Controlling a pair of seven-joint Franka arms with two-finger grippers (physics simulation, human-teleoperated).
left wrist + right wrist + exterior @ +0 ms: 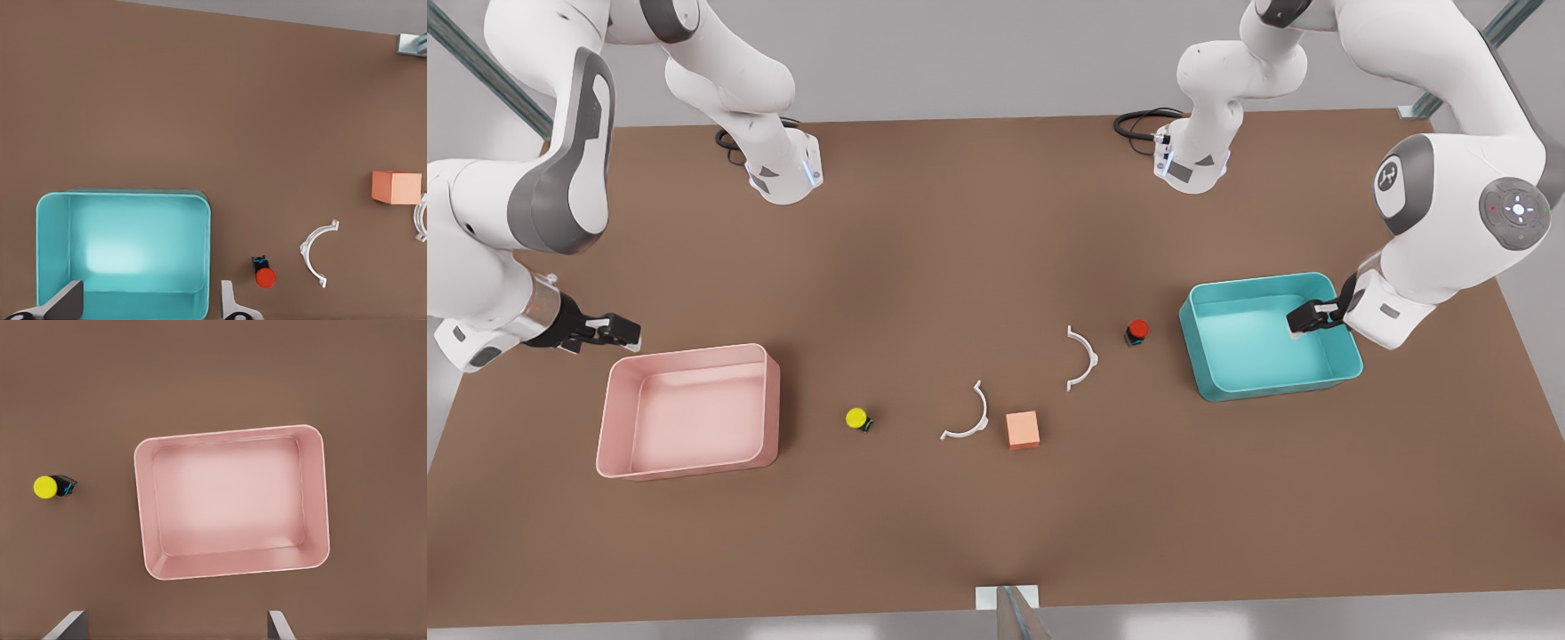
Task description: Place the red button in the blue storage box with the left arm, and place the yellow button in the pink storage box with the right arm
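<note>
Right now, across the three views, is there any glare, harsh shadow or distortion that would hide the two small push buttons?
Front view: soft even light, faint shadows, red-capped push button and yellow-capped push button both plain. Left wrist view: a bright sheen on the teal-blue plastic tub floor, red cap unaffected. Right wrist view: mild glow inside the pale pink plastic tub, yellow cap clear.

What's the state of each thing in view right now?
red button: on table, standing upright, outside the boxes
yellow button: on table, standing upright, outside the boxes
blue storage box: empty
pink storage box: empty
left tool: open, above blue storage box
right tool: open, beside pink storage box
</note>
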